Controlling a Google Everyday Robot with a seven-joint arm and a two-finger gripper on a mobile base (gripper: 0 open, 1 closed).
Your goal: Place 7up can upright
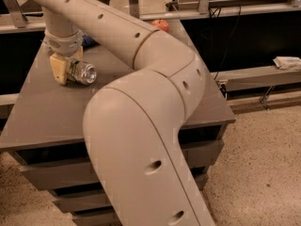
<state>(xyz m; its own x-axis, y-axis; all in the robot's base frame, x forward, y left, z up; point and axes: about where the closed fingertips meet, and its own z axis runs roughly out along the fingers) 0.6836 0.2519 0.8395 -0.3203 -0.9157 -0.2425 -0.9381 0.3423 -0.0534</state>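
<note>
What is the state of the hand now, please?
Hand: closing on the 7up can, which lies on its side, low at the far left part of the table.

Single view: set high behind the arm, angled down across the bench. Arm very near, filling the foreground; hand farther off, upper left, low over the bench.

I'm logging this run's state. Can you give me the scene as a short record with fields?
gripper: over the table's far left part, closing on the can
7up can: lying on its side, shiny end towards the camera
table: grey top, drawers below
apple: at the table's far edge, apart from the can
task state: can not yet upright
</note>
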